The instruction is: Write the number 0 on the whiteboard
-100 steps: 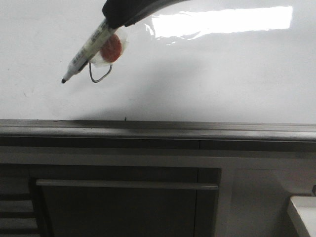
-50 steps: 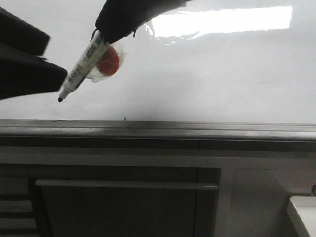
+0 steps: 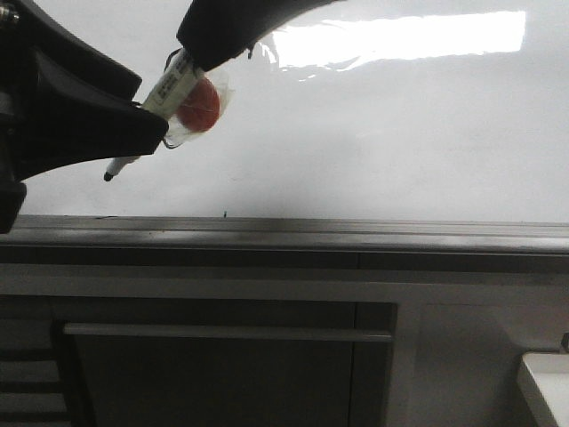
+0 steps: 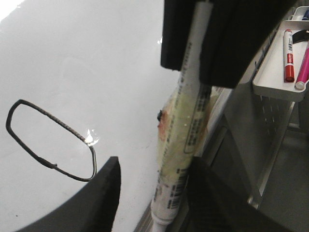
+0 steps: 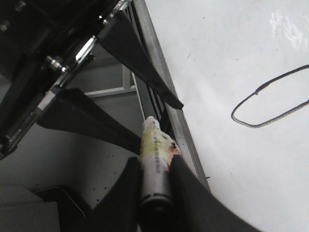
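Front view: we see the large glossy white whiteboard [image 3: 373,133] with a bright rectangular glare near its top and a grey metal rail [image 3: 356,233] along its lower edge; a dark grey cabinet [image 3: 222,356] sits below. Our right claw [image 3: 182,64] comes in from above, clamped on a white black-tipped marker pen [image 3: 164,89] that slants down to the left, with a red disc in clear wrap [image 3: 199,105] stuck to its barrel. Our left claw [image 3: 147,138] enters from the left; its dark fingers [image 3: 89,124] lie across the marker's lower barrel, and only the whitish front end and black tip show beneath them. The drawn 0 is mostly hidden here behind claws and marker.

Left wrist view: the left claw's fingers [image 4: 104,203] stand apart, one on each side of the marker [image 4: 183,145]; we cannot tell if either touches it. The thin black hand-drawn closed loop, the number 0 [image 4: 50,140], lies on the whiteboard [image 4: 96,63] beside the marker. A white tray [image 4: 275,82] off the board holds a red marker [image 4: 288,55] and a pink marker [image 4: 303,67].

Right wrist view: the right claw [image 5: 155,174] is closed on the marker [image 5: 154,159], which points toward the rail [image 5: 164,92]. The left claw's two fingers [image 5: 140,63] are spread around the marker's end. Part of the 0 loop [image 5: 270,101] shows on the whiteboard [image 5: 231,48], well apart from the marker.
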Controlling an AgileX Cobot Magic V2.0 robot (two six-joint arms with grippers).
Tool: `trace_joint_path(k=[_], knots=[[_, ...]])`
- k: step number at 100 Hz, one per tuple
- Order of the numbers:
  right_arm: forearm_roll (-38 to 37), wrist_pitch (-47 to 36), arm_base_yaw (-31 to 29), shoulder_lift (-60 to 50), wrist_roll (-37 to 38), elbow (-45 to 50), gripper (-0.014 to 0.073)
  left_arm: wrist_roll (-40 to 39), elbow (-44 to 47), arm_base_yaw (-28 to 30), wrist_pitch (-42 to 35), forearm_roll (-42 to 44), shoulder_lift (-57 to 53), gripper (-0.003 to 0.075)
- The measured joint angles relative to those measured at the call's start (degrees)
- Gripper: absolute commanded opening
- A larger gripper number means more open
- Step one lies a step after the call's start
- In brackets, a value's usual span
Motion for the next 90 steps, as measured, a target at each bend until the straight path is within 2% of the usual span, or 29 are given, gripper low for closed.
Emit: trace_joint_path(k=[8, 30, 48, 55, 65, 83, 90], knots=[[0.0, 0.0, 0.0, -0.2, 0.0, 0.0, -0.0046, 0.0, 0.0, 0.0, 0.0, 1.2, 0.0, 0.0288], [0.9, 0.6, 0.0, -2.2, 0.0, 0.0, -0.0046, 0.0, 0.0, 0.1, 0.0, 2.3, 0.0, 0.0220], [1.1, 1.0, 0.0, -2.3, 0.0, 0.0, -0.0046, 0.0, 0.0, 0.1, 0.0, 2.5, 0.0, 0.0209], [1.1, 1.0, 0.1, -2.3, 0.0, 0.0, -0.0046, 0.0, 0.0, 0.1, -0.1, 2.8, 0.0, 0.0134], [1.1, 0.0, 0.5, -2.3, 0.0, 0.0, -0.0046, 0.1, 0.0, 0.1, -0.1, 3.2, 0.0, -0.0020], [1.1, -0.1, 0.6, -2.3, 0.0, 0.0, -0.0043, 0.7, 0.0, 0.1, -0.2, 4.1, 0.0, -0.0020], [1.1, -0.1, 0.6, -2.3, 0.0, 0.0, 0.0008, 0.7, 0.0, 0.1, -0.2, 4.1, 0.0, -0.0020]])
